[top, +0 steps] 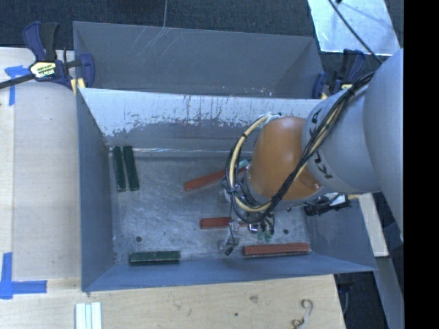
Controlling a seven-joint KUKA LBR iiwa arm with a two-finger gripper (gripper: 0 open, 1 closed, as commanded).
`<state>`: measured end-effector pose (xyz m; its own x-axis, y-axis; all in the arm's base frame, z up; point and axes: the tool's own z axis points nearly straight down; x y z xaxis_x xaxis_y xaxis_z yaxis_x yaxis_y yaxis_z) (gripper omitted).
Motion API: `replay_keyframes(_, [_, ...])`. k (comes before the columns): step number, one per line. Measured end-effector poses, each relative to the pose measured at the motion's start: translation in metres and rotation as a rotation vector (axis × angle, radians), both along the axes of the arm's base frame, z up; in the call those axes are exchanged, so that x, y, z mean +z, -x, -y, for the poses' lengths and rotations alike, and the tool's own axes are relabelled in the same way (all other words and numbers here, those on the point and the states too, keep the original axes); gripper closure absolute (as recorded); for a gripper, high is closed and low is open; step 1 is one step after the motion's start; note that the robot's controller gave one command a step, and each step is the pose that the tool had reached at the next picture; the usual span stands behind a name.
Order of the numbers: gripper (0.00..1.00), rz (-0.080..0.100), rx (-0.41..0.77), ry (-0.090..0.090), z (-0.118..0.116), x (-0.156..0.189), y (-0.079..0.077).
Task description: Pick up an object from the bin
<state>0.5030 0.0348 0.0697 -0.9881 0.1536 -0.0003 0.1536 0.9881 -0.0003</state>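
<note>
You see the arm (370,136) reaching into the bin (96,204) from the right, with its orange cover (278,156) and looped cables (240,157) hanging over the middle of the floor. Below the cover, the pincer (233,242) sits low near the front of the bin, a little right of centre. The wrist and cables crowd it, so you cannot tell whether it is apart or together. The short red bar (215,222) lies flat just to its left and slightly farther back. The long red bar (276,250) lies flat along the front wall just to its right, with its left end nearest the pincer. You cannot tell whether the pincer touches either one. Farther back, a tilted red bar (204,181) lies partly under the cables. A green bar (155,257) lies flat by the front wall, well to the left. A green pair (125,168) of bars lies side by side at the back left, well apart from the pincer.
</note>
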Motion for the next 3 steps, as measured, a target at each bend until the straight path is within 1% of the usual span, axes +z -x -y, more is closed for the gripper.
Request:
replay_keyframes(1, [1.0,0.003,0.001,0.0,0.0,0.001,-0.001])
replay_keyframes(2, [1.0,0.002,0.004,0.0,0.0,0.024,-0.002])
replay_keyframes(3, [1.0,0.008,0.007,0.0,0.001,0.081,-0.004])
